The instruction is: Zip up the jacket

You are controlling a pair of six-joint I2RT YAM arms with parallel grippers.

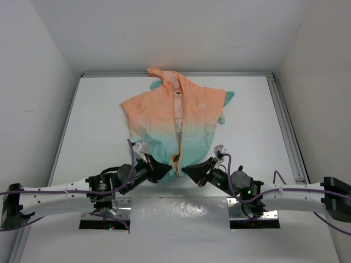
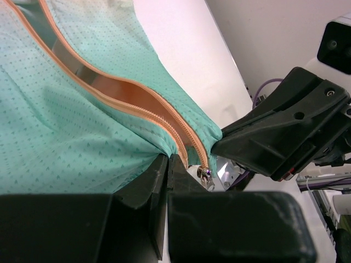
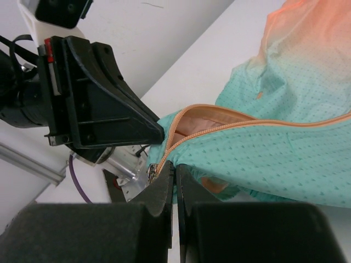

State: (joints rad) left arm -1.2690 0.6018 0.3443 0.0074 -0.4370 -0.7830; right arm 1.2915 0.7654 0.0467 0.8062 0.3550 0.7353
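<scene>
The jacket (image 1: 175, 118) lies flat on the white table, hood at the far side, peach-orange above and teal below, its orange front zipper (image 1: 179, 137) open along most of its length. Both grippers meet at the bottom hem. My left gripper (image 1: 164, 169) is shut on the teal hem (image 2: 137, 143) left of the zipper. My right gripper (image 1: 189, 169) is shut on the teal hem (image 3: 219, 164) on the other side. The small silver zipper slider (image 2: 206, 175) hangs at the zipper's lower end between them; it also shows in the right wrist view (image 3: 151, 173).
The white table (image 1: 98, 120) has raised metal rails along its right edge (image 1: 285, 120) and back edge. White walls close in on three sides. A shiny metal plate (image 1: 181, 211) lies between the two arm bases.
</scene>
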